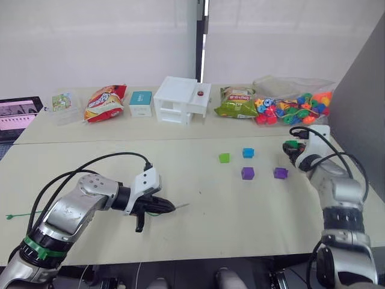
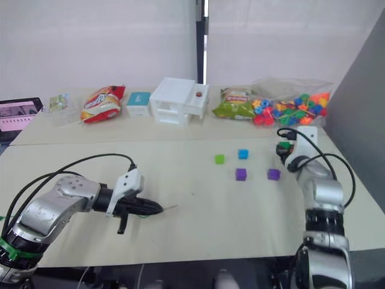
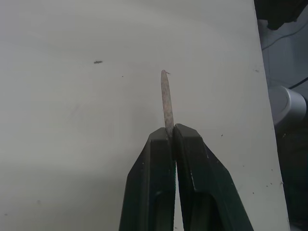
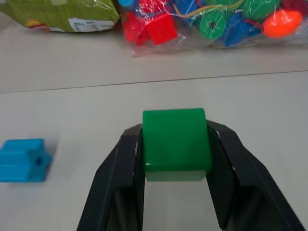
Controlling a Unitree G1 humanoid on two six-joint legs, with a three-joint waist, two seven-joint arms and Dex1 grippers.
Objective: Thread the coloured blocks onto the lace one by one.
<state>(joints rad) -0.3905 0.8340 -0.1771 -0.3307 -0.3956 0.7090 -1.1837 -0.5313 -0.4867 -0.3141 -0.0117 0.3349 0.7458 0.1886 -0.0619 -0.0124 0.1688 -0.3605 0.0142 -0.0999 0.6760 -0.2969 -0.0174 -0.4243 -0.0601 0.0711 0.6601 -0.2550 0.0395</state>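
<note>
Left pincer [image 3: 171,137] clamps the lace [image 3: 166,98] tip, low over the surface [image 1: 198,232]. Right pincer [image 4: 175,144] holds a green block [image 4: 176,142], probably lifted.

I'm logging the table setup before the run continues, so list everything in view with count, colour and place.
Lace: one, pale stiff tip sticking out of the left pincer; green string trailing to the table's left edge.
Loose blocks: four on the table mid-right: light green, blue, two purple.
Green block: one, held in the right pincer.
Bag of coloured blocks: one, clear, far right.
Green snack bag: one, beside it.
White box: one, far centre.
Teal box: one, to its left.
Red snack bag: one, far left.
Clear container: one, beside it.
Tablet: one, dark, left edge.
Left pincer: black, shut on the lace.
Right pincer: black, shut on the green block.
</note>
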